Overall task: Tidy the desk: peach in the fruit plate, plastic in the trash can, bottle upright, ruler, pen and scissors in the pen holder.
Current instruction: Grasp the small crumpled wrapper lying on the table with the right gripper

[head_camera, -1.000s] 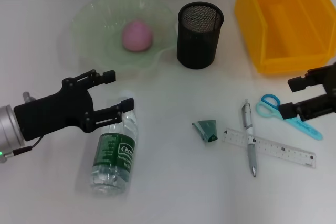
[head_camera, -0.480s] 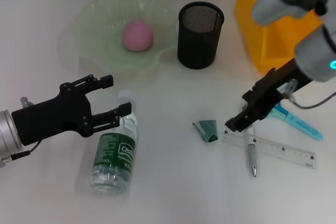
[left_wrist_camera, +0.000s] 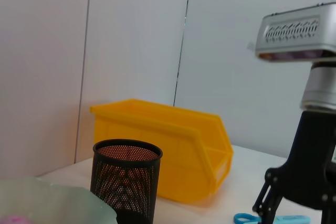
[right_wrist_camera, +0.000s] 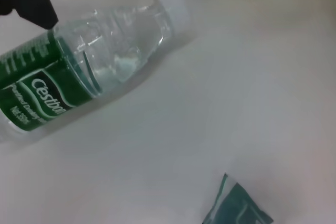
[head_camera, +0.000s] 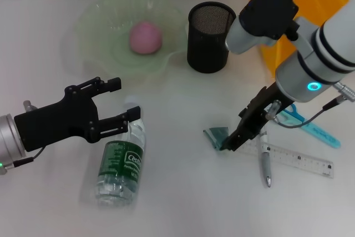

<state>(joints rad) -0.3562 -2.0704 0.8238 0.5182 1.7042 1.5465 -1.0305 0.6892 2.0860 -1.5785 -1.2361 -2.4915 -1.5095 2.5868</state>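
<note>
Plastic scrap (head_camera: 217, 137), small and dark green, is lying on the table (head_camera: 177, 192) between the bottle and the pen, and the right gripper (head_camera: 230, 144) is sitting right at its pen-side edge, tips down at the table. The jaws are apart. Right arm is clearly the nearer one; scrap is just beside its tips, toward the robot's left. Scrap is crumpled, its long axis hard to call, roughly running away from the robot.

Left gripper (head_camera: 123, 101) is hovering with its two fingers spread apart, holding nothing, just beside the cap end of the bottle (head_camera: 121, 159). Bottle is lying on its side, long axis running near-to-far with a slight tilt, cap pointing away from the robot toward the fruit plate (head_camera: 89, 26).

Peach (head_camera: 145, 38) is already sitting in the fruit plate. Pen holder (head_camera: 211, 36) is standing upright beside it, with the yellow bin (head_camera: 288, 59) further to the right. Pen (head_camera: 265, 162) is lying across the ruler (head_camera: 299, 159), tip toward the robot; scissors (head_camera: 316, 131) are partly hidden behind the right arm. Likely next: right arm pinching the scrap, needing only a small shift left.
</note>
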